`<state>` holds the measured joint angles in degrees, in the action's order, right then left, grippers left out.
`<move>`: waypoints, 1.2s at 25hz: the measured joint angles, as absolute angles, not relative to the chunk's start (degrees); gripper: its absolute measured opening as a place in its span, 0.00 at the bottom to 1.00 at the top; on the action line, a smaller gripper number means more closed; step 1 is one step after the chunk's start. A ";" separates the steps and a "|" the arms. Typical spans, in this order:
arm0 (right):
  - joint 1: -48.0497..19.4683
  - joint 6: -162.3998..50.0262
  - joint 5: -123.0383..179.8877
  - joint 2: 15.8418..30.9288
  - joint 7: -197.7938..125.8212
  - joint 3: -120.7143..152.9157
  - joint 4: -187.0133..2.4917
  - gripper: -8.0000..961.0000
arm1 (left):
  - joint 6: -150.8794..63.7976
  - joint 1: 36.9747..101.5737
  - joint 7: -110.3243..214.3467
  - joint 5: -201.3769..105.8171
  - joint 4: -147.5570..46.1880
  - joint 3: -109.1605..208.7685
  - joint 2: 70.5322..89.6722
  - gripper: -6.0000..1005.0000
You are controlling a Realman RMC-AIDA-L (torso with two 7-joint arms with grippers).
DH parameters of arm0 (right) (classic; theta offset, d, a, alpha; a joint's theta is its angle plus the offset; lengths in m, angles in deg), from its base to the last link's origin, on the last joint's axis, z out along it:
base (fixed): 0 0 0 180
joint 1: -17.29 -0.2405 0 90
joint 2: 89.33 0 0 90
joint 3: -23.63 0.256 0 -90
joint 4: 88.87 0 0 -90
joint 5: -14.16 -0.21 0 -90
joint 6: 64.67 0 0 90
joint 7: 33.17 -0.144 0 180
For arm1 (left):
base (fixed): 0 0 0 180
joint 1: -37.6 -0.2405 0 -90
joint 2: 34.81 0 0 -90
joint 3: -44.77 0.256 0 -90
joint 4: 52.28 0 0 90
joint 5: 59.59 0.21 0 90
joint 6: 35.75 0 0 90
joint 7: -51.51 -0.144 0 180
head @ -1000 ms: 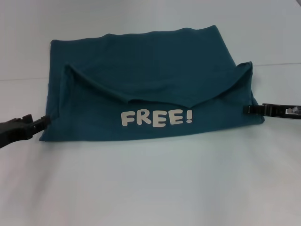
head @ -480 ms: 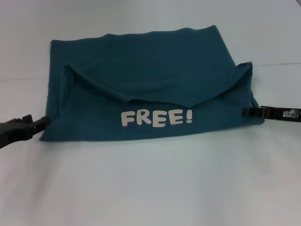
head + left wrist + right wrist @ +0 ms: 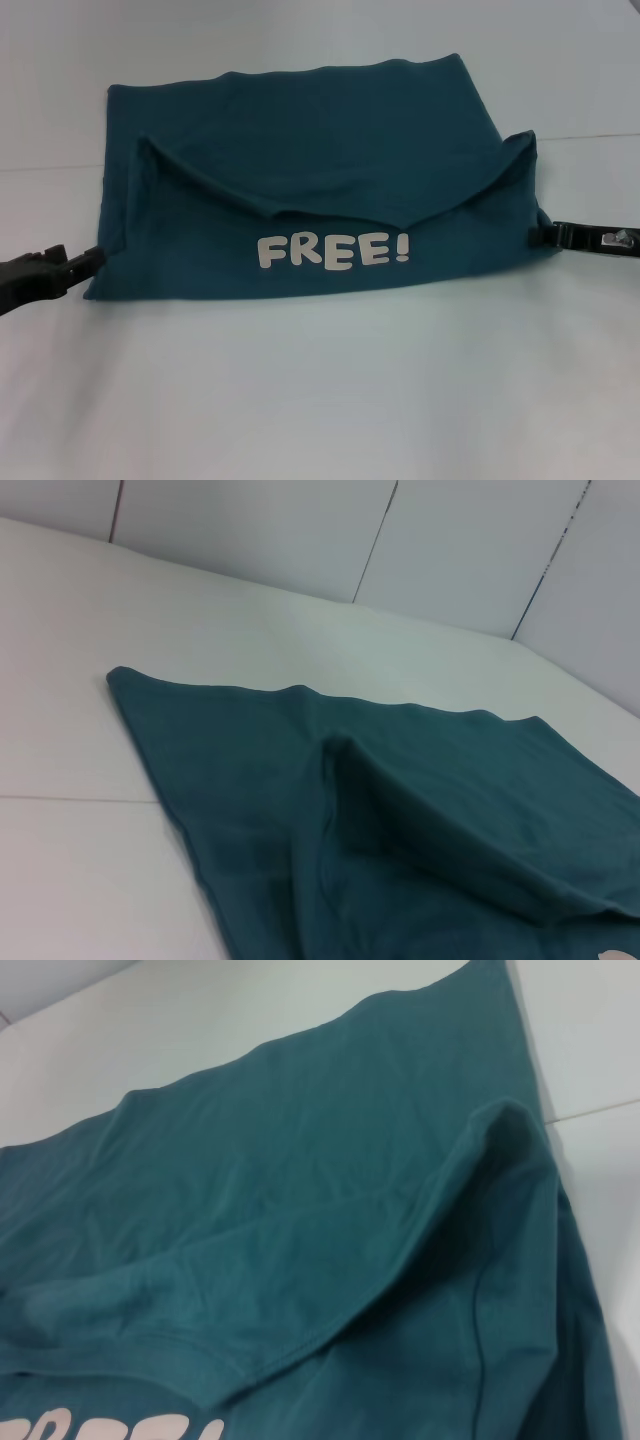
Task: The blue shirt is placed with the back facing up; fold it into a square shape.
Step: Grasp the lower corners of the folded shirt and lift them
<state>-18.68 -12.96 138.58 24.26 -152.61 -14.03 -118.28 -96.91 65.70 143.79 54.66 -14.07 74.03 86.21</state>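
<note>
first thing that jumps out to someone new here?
The blue shirt spread mid-table, partly folded, with white "FREE!" lettering facing up near its front edge. Then the two dark arms: the left end effector at the shirt's left edge, the right end effector at its right edge.

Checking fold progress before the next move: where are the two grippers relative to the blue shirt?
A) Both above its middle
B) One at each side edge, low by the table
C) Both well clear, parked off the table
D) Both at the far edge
B: in the head view the left gripper sits at the blue shirt's left edge and the right gripper at its right edge, both low by the table.
</note>
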 joint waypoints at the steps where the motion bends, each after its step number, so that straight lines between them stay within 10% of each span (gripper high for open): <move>1: -18.62 -12.94 138.59 24.26 -152.61 -14.04 -118.27 0.32 | -96.91 65.70 143.79 54.66 -14.06 73.97 86.21 0.63; 7: -18.33 -12.90 138.56 24.17 -152.20 -13.64 -118.36 0.05 | -96.57 65.62 143.80 54.66 -14.05 73.81 86.21 0.63; 30: -18.18 -10.07 135.52 23.82 -148.27 -12.76 -118.46 0.05 | -91.84 66.85 144.08 59.02 -14.89 78.31 87.07 0.62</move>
<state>-18.18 -10.07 135.52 23.82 -148.27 -12.76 -118.46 -91.84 66.85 144.08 59.02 -14.89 78.31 87.07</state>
